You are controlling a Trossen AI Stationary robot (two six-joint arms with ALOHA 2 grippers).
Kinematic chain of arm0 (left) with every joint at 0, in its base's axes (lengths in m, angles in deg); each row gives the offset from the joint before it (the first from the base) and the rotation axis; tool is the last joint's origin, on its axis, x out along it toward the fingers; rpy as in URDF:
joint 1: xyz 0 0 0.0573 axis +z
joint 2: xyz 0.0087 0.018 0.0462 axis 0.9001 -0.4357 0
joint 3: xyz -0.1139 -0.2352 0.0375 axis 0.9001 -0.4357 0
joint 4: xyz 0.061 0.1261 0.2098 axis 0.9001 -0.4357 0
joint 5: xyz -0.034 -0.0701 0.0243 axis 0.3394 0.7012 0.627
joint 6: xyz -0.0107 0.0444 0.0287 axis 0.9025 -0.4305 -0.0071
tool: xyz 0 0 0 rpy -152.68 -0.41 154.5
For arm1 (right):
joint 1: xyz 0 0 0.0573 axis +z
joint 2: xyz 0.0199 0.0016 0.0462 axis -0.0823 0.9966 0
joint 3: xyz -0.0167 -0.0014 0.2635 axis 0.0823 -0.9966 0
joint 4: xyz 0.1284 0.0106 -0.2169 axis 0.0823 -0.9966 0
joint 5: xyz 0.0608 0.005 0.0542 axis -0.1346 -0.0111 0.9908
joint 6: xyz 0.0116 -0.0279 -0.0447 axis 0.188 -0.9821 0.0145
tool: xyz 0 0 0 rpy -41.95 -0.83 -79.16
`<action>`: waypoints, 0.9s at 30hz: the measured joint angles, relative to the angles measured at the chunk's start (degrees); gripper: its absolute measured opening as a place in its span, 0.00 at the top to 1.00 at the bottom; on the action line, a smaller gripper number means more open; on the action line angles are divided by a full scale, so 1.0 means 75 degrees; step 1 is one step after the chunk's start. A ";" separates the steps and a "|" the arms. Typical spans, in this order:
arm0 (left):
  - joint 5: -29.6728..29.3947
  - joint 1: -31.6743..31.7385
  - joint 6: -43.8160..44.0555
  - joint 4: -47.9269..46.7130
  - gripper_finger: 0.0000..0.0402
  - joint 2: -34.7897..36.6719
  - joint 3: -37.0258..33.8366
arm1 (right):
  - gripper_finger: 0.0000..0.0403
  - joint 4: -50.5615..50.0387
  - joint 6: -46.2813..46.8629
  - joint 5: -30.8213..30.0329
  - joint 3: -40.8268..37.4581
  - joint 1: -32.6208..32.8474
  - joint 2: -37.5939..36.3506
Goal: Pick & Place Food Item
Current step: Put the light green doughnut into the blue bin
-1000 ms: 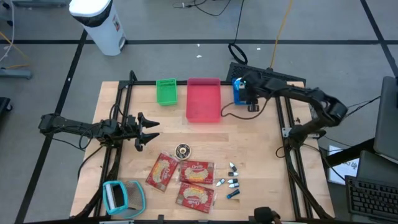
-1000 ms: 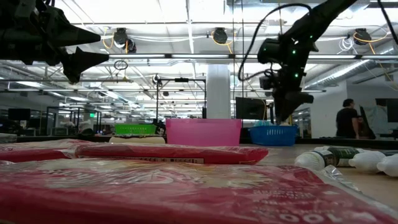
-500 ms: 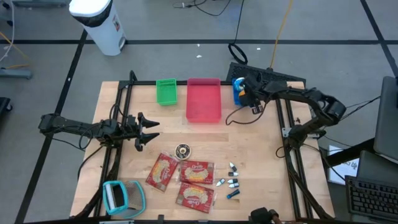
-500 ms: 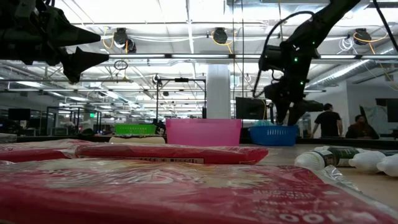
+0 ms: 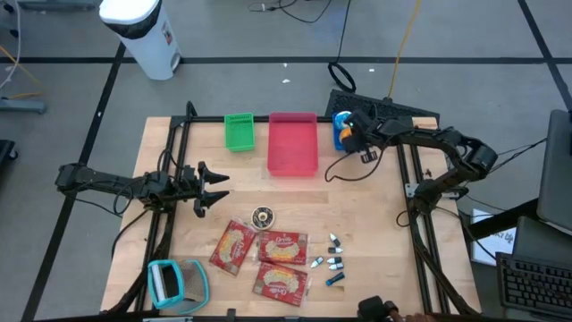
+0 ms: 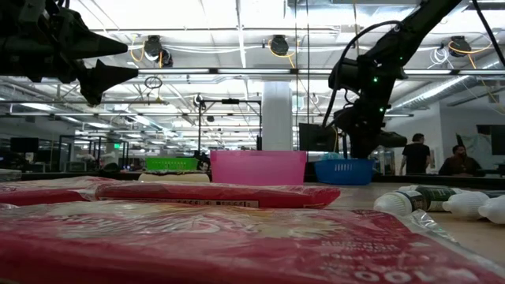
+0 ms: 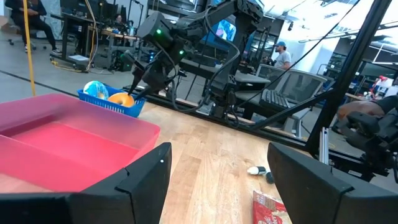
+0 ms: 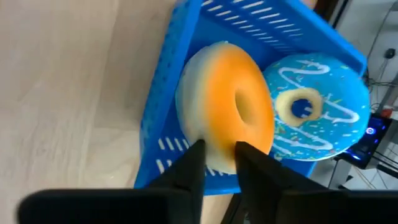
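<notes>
A blue slatted basket [image 5: 340,131] stands at the table's far right and holds an orange-iced donut [image 8: 233,118] and a blue-iced donut [image 8: 311,109]. My right gripper [image 8: 219,163] is at the basket, shut on the orange donut [image 5: 349,136]. In the low view it [image 6: 364,148] hangs just above the basket [image 6: 345,170]. My left gripper [image 5: 214,184] waits open at the table's left, level and above the table, nothing between its fingers [image 7: 146,177]. My right gripper pinches the orange donut's rim [image 8: 219,158] between its two fingers, one on the iced face and one on the pale underside. The fingers slant down at it from the table's right. The donut stands on edge in the basket beside the blue donut; I cannot tell whether it is lifted.
A pink tray [image 5: 292,143] and a green basket [image 5: 239,131] stand left of the blue basket. Three red food packets [image 5: 268,259], a round tin [image 5: 262,216], several small bottles [image 5: 333,262] and a teal holder [image 5: 174,282] lie near the front edge. People stand beyond the table [image 6: 414,154].
My right gripper has sunk a little toward the blue basket and rolled about its own axis. Its fingers have come together on the orange donut. The left arm has kept still.
</notes>
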 joint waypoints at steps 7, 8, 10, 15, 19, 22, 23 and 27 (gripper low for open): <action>0.0002 0.0003 0.0000 0.0000 0.33 0.0003 0.0003 | 0.99 0.0766 0.0058 0.0003 0.0000 0.0003 0.0000; -0.0001 0.0000 0.0000 0.0000 0.33 0.0003 0.0000 | 0.98 0.0919 0.0059 0.0003 0.0000 0.0003 0.0000; -0.0001 0.0000 0.0000 0.0000 0.33 0.0001 0.0002 | 0.96 0.1244 0.0067 0.0003 0.0000 0.0003 0.0000; 0.0001 0.0000 0.0000 0.0000 0.33 0.0000 0.0003 | 0.97 0.2155 0.0019 0.0001 0.0000 -0.0052 0.0000; 0.0002 0.0000 0.0000 0.0000 0.33 0.0000 0.0003 | 1.00 0.2747 0.0017 -0.0003 0.0000 -0.0223 0.0117; -0.0001 0.0001 0.0000 0.0001 0.33 0.0003 0.0001 | 0.99 0.2913 0.0057 0.0014 0.0000 -0.0380 0.0295; 0.0002 0.0002 0.0000 0.0000 0.33 0.0002 0.0002 | 0.99 0.2958 0.0062 0.0014 0.0002 -0.0407 0.0382; 0.0002 0.0003 0.0000 0.0000 0.33 0.0000 0.0000 | 0.97 0.2922 0.0065 -0.0006 0.0000 -0.0466 0.0647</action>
